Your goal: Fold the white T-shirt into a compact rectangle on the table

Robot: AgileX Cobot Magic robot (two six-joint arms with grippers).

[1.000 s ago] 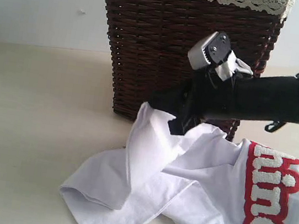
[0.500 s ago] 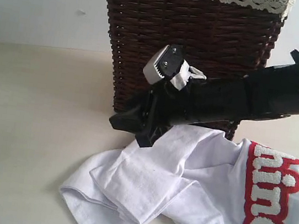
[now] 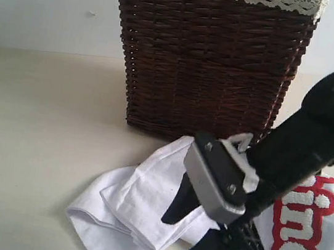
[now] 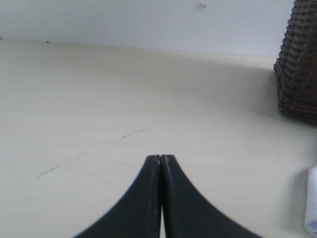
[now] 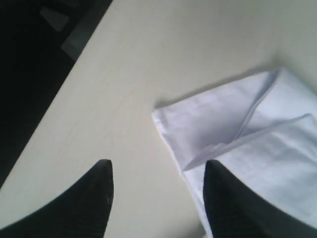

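The white T-shirt (image 3: pixel 134 204) lies crumpled on the table (image 3: pixel 33 143) in front of the basket, one side folded over itself, with red-edged lettering (image 3: pixel 302 228) at the right. My right gripper (image 3: pixel 170 242) hangs open just above the shirt's front part with nothing between its fingers. In the right wrist view this gripper (image 5: pixel 157 166) spans the folded shirt edge (image 5: pixel 237 129) and bare table (image 5: pixel 124 89). My left gripper (image 4: pixel 160 157) is shut and empty above bare table (image 4: pixel 99 99), with a sliver of the shirt (image 4: pixel 312 208) off to one side.
A tall dark wicker basket (image 3: pixel 208 56) with white lace trim stands right behind the shirt; its corner (image 4: pixel 299 74) shows in the left wrist view. A pale wall (image 3: pixel 47 2) backs the table. Beyond the table edge is a dark area (image 5: pixel 29 59).
My right gripper let go of the raised shirt fold and opened. It swung down and forward toward the camera. The fold now lies flat on the shirt.
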